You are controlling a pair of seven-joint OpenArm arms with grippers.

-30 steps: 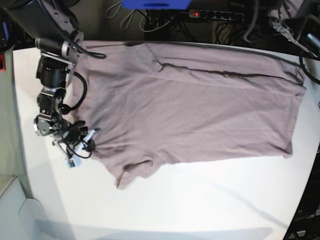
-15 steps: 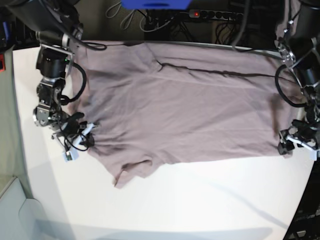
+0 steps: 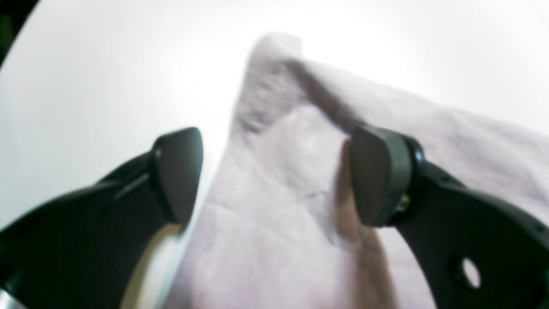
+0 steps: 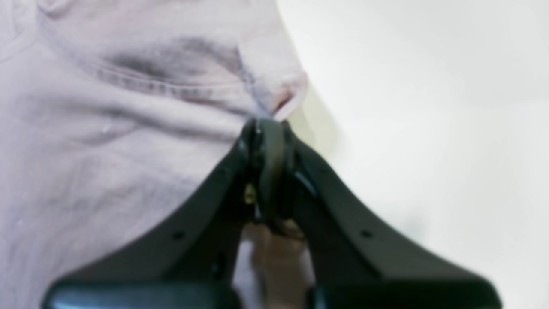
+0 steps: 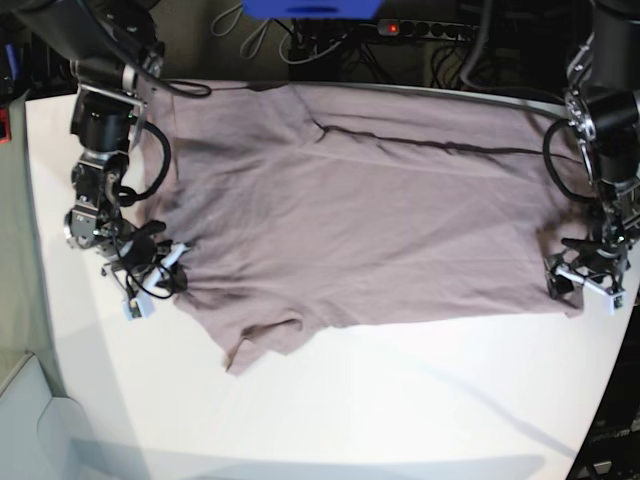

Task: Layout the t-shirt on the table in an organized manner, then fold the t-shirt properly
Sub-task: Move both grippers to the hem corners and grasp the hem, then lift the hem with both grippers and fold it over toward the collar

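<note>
The mauve-pink t-shirt (image 5: 380,220) lies spread across the white table (image 5: 400,400), with one sleeve (image 5: 260,345) crumpled toward the front. On the base view's left, my right gripper (image 5: 150,275) is at the shirt's edge. The right wrist view shows this right gripper (image 4: 268,137) shut on a fold of t-shirt (image 4: 128,128) just beside a stitched seam. My left gripper (image 5: 582,283) sits at the shirt's hem corner on the base view's right. Seen from the left wrist, the left gripper (image 3: 276,171) is open, its fingers (image 3: 178,171) straddling the blurred corner of cloth (image 3: 274,94).
A power strip (image 5: 430,30) with a red light, cables and a blue object (image 5: 310,8) lie beyond the table's far edge. The shirt's top edge runs along that far edge. The tabletop curves away at the right edge (image 5: 610,400).
The left arm has come into the base view from the right and dropped to the hem corner. The right gripper has shifted slightly left, dragging the shirt's edge and sleeve with it.
</note>
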